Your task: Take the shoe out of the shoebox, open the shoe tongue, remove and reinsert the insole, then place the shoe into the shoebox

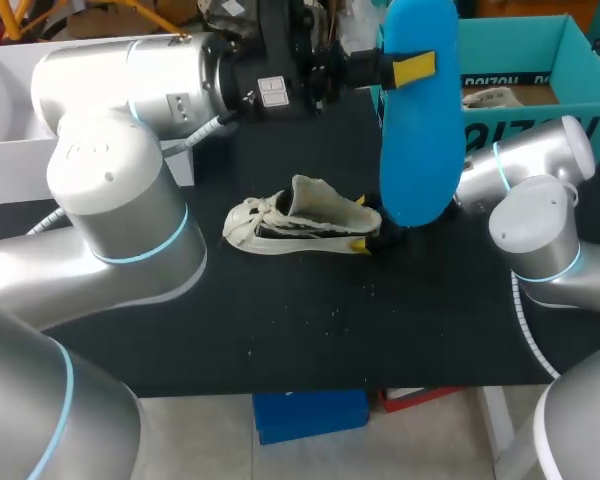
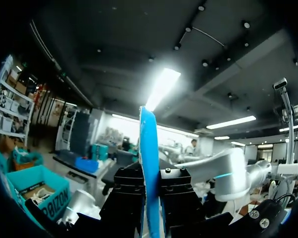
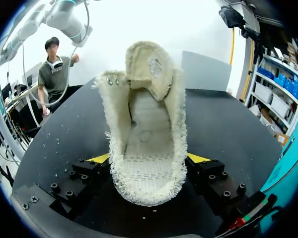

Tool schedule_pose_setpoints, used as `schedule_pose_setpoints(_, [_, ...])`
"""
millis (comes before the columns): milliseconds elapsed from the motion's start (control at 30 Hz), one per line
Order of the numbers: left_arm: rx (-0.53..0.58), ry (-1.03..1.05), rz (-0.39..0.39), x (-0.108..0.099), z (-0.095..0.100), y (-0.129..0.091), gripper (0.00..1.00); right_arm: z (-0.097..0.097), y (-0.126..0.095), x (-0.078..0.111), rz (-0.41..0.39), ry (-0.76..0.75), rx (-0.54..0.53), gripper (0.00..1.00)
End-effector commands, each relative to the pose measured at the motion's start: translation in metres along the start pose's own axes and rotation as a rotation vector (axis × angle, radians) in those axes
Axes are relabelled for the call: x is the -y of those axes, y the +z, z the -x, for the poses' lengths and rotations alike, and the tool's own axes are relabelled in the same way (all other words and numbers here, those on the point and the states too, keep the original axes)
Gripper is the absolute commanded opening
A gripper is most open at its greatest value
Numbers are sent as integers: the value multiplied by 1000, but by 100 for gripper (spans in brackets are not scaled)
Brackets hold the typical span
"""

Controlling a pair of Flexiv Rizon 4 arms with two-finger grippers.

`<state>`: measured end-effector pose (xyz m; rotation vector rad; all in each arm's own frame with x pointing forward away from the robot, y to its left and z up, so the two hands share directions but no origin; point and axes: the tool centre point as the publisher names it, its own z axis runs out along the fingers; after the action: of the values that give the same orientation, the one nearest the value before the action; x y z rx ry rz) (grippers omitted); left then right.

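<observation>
The black table (image 1: 310, 340) carries a cream, frayed-edge fabric shoe (image 1: 300, 225) near its centre, toe toward 9 o'clock and heel toward 3 o'clock. The right gripper (image 1: 370, 240) comes in from 3 o'clock and is clamped on the heel. In the right wrist view both yellow fingertips (image 3: 99, 158) press the shoe (image 3: 146, 148) from opposite sides. Its tongue (image 3: 149, 64) stands upright ahead of the right gripper (image 3: 148, 159), and the opening shows a cream perforated lining.

The left gripper (image 1: 400, 68) is raised above the table at 1 o'clock from the shoe. It pinches a bright blue, elongated foam insole (image 1: 420, 130) near its upper end. The insole hangs vertically, its lower end just beside the heel at 3 o'clock. In the left wrist view the insole (image 2: 150, 163) appears edge-on, held tight between the fingers of the left gripper (image 2: 150, 186).

The open teal cardboard shoebox (image 1: 525, 120) sits at 2 o'clock from the shoe, apart from it. A white rectangular box (image 1: 5, 150) stands at the table's 10 o'clock edge.
</observation>
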<state>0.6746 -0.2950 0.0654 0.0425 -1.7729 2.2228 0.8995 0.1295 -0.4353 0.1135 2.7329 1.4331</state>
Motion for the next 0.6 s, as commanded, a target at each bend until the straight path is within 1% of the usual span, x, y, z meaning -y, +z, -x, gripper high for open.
schedule_pose_setpoints(33, [1, -19, -32, 8, -9, 5, 0, 1, 1, 2, -1, 0, 0, 0])
schedule_pose_setpoints(100, [-17, -45, -59, 11, -13, 6, 0, 1, 1, 2, -1, 0, 0, 0])
schedule_pose_setpoints(200, [-32, -51, -55, 15, -17, 3, 0, 1, 1, 2, -1, 0, 0, 0])
schedule_pose_setpoints(500, [-47, -33, 1, 22, -21, 0, 0, 1, 1, 2, -1, 0, 0, 0])
schedule_pose_setpoints(600, [-49, -33, 2, 22, -22, 0, 0, 1, 1, 2, -1, 0, 0, 0])
